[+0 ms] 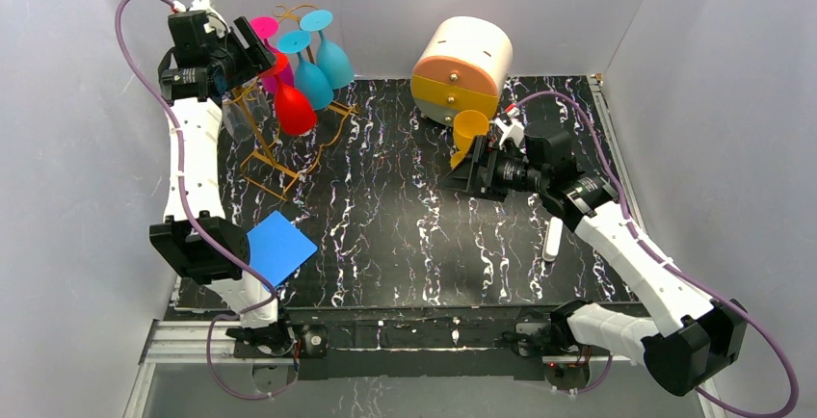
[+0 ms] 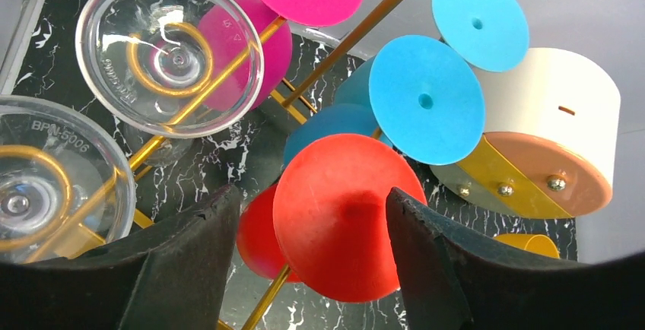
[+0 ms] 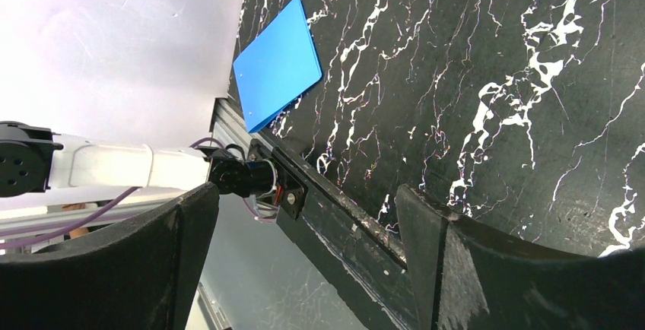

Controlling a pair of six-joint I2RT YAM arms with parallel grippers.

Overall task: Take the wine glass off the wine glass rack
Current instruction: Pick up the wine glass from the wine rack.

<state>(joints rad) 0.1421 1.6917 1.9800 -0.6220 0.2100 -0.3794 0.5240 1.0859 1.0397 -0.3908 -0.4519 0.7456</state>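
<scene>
The gold wire wine glass rack (image 1: 260, 139) stands at the table's back left, and its rods (image 2: 350, 37) cross the left wrist view. Hanging upside down on it are a red wine glass (image 1: 294, 110), two blue ones (image 1: 313, 76), a pink one (image 1: 273, 47) and clear ones (image 2: 171, 52). My left gripper (image 1: 246, 62) is up at the rack. Its jaws (image 2: 312, 197) straddle the red glass's round foot (image 2: 335, 223): the right finger is at the rim, the left stands a little off. My right gripper (image 1: 462, 172) hangs open and empty over mid-table.
A round cream-and-orange drawer box (image 1: 462, 66) stands at the back centre with an orange cup (image 1: 469, 129) in front of it. A blue square sheet (image 1: 279, 248) lies front left, also in the right wrist view (image 3: 278, 64). A small white object (image 1: 552, 240) lies on the right.
</scene>
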